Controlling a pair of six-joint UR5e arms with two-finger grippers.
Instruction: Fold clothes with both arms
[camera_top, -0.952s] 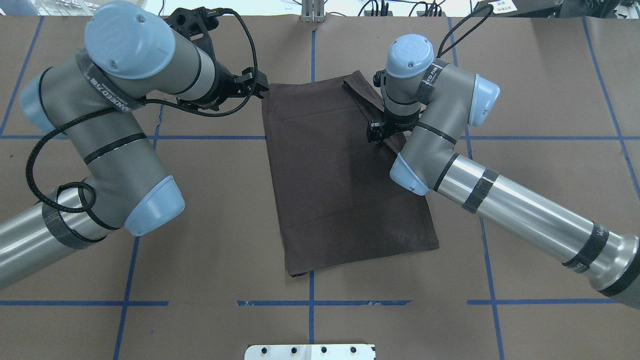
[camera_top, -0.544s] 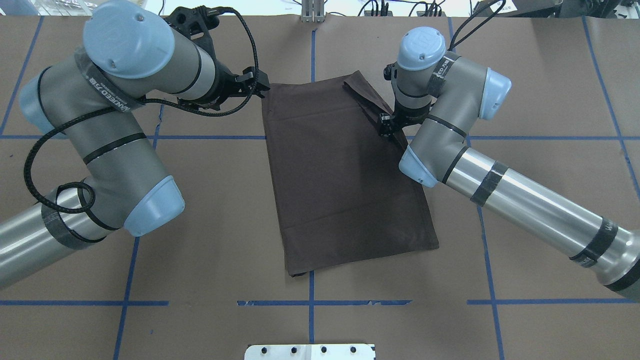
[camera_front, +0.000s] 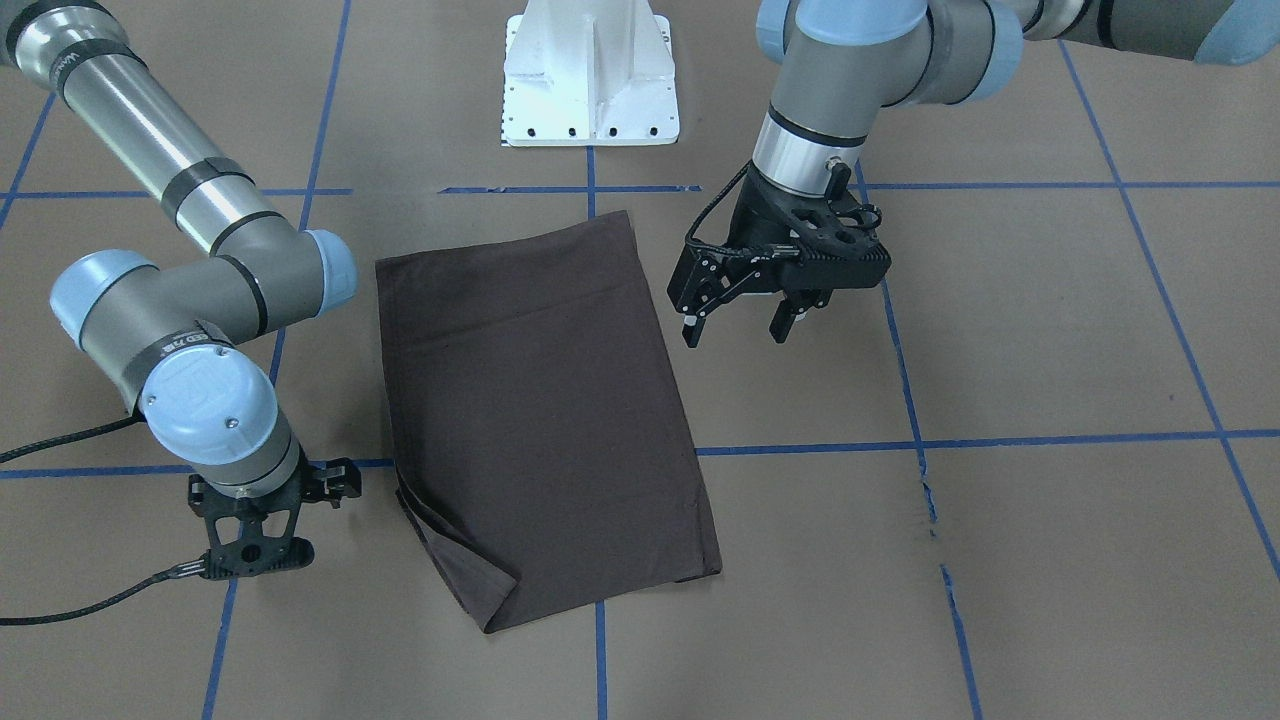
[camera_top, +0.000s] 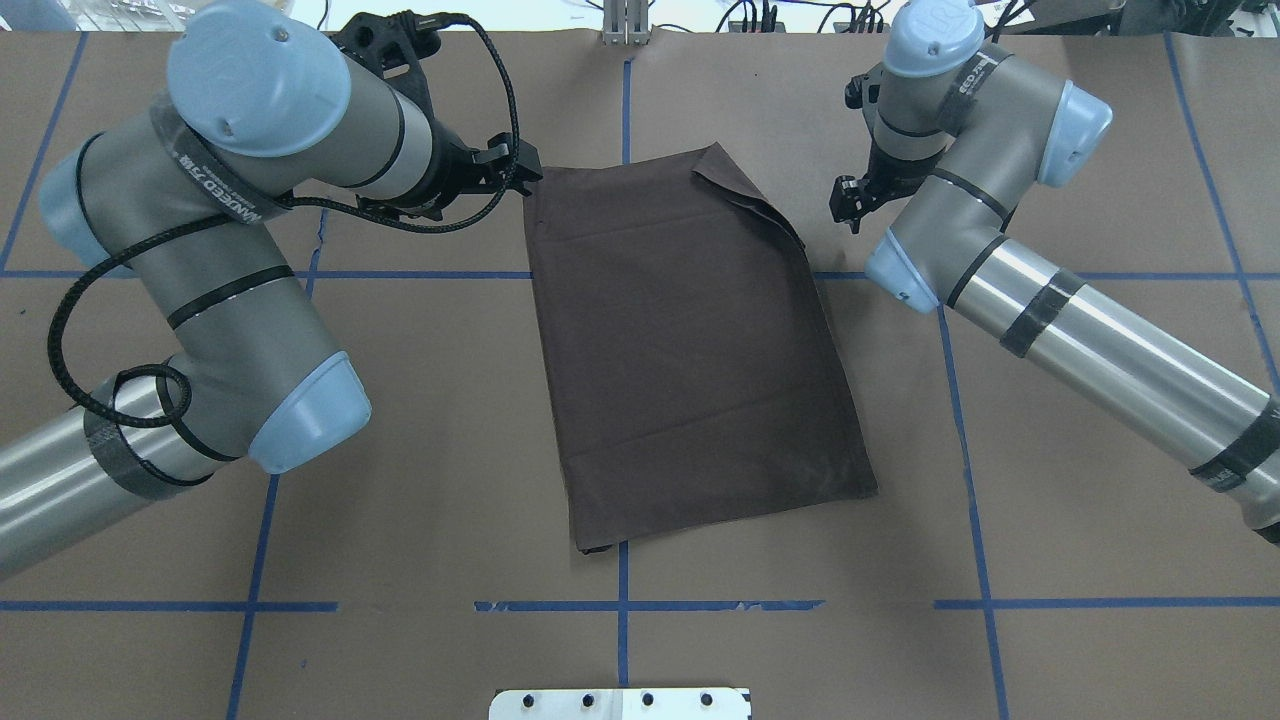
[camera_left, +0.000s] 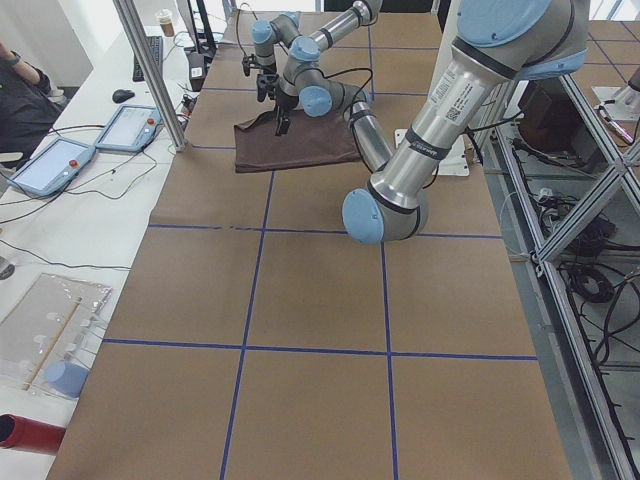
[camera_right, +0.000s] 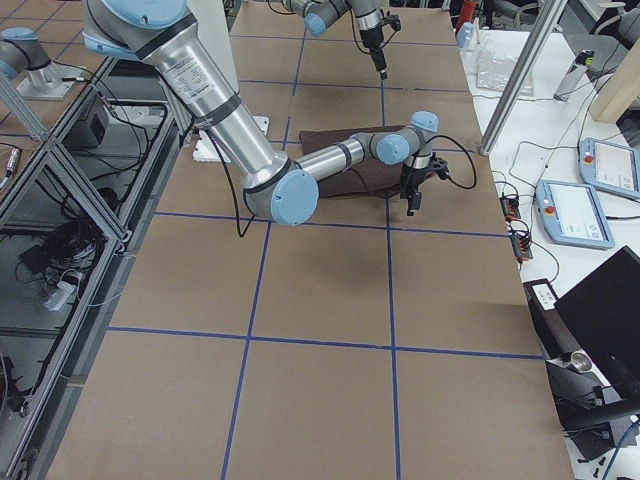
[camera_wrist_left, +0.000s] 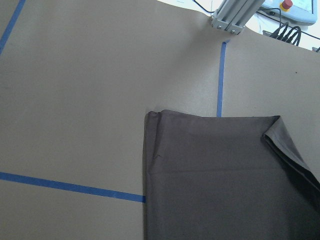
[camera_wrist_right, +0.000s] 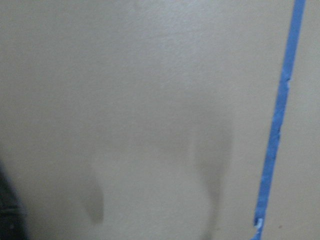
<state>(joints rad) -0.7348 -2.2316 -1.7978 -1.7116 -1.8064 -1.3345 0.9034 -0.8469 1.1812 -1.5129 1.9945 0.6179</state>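
The dark brown T-shirt (camera_top: 690, 340) lies folded into a rectangle on the brown table, also in the front view (camera_front: 540, 420) and the left wrist view (camera_wrist_left: 215, 185). Its far right corner (camera_top: 740, 190) is turned over in a small flap. Collar, logo and tags are hidden. My left gripper (camera_top: 518, 172) hovers open and empty beside the shirt's far left corner, its jaws wide apart in the front view (camera_front: 735, 330). My right gripper (camera_top: 848, 208) points down over bare table right of the shirt's far right corner. It looks open and empty (camera_front: 262, 505). The right wrist view shows only table.
The white pedestal base (camera_front: 590, 80) stands at the robot's side of the table. Blue tape lines (camera_top: 620, 605) cross the brown table cover. An aluminium post (camera_top: 625, 20) stands at the far edge. Tablets (camera_left: 50, 165) lie on the side bench beyond it.
My right gripper has left the shirt's right edge, rising and moving right and farther away to bare table. The shirt's turned-over corner stays lying flat. The left arm has not moved.
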